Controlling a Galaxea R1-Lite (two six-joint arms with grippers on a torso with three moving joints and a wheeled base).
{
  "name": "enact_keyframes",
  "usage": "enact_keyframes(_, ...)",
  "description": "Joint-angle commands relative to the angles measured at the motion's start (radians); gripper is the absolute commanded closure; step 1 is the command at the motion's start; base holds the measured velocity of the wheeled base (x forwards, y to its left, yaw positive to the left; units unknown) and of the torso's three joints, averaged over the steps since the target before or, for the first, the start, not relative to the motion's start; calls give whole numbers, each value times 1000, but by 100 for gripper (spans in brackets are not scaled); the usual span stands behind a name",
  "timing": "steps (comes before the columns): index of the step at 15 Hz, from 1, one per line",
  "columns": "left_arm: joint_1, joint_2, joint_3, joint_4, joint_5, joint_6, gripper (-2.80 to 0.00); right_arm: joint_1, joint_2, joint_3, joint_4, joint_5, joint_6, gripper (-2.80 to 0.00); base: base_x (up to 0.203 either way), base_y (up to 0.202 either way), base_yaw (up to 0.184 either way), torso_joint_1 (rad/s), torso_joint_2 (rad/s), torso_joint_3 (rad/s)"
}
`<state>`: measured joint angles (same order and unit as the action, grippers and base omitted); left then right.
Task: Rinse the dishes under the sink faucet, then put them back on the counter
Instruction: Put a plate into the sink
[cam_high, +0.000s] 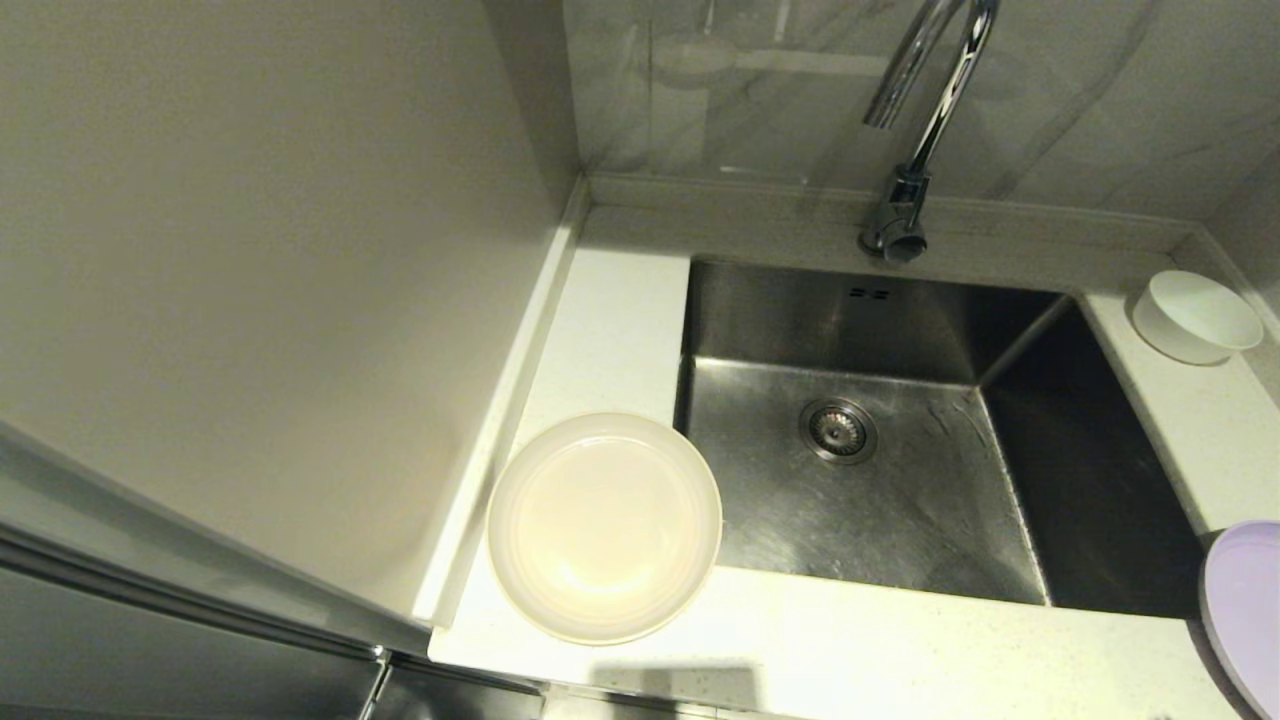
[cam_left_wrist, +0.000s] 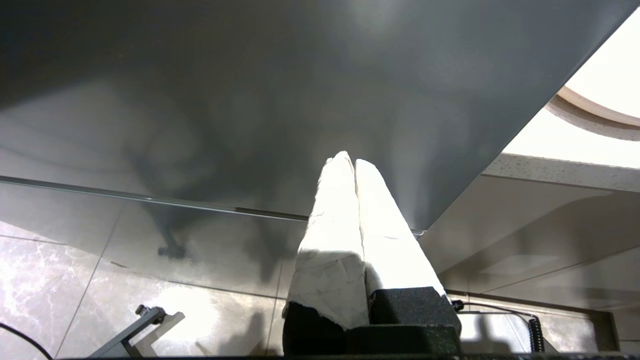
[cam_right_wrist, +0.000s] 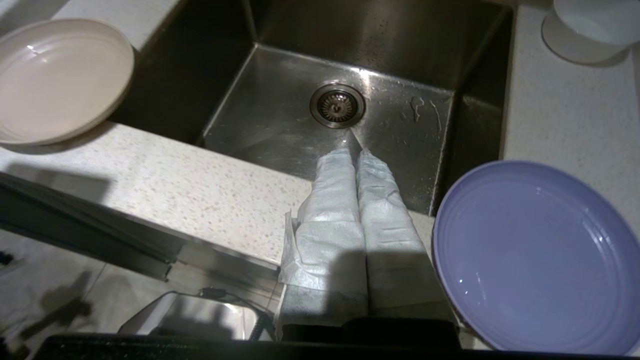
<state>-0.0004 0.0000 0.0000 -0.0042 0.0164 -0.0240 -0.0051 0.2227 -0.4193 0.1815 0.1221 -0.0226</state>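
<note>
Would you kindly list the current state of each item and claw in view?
cream plate: empty, flat on the counter, left of the sink.
lilac plate: upright on the counter, right of the sink.
white bowl: upright, far right corner.
sink: no dishes inside.
faucet: no water running.
left claw: shut, empty.
right claw: shut, empty.

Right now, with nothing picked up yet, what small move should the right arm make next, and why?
Probably open the right gripper and ease it toward the lilac plate: its fingers are shut and empty above the counter edge, and that plate lies nearest.
</note>
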Motion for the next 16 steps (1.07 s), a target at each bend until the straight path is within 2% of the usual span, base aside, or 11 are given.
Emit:
enact_keyframes(1,0,-2,0,0,0,-1,0,-1,152,-192,132,17,-3,0,0,0,0,0,0,0)
enact_keyframes(4,0,-2,0,0,0,-1,0,-1,335,-489,418,35,-10,0,0,0,0,0,0,0)
enact_keyframes(6,0,-2,0,0,0,-1,0,10,471,-670,649,42,-61,0,0,0,0,0,0,0)
enact_keyframes(10,0,-2,0,0,0,-1,0,75,698,-942,1004,47,-325,0,0,0,0,0,0,0)
enact_keyframes(12,0,-2,0,0,0,-1,0,86,765,-1015,1091,48,-392,0,0,0,0,0,0,0)
enact_keyframes(16,0,-2,0,0,0,-1,0,94,804,-1029,1099,90,-489,0,0,0,0,0,0,0)
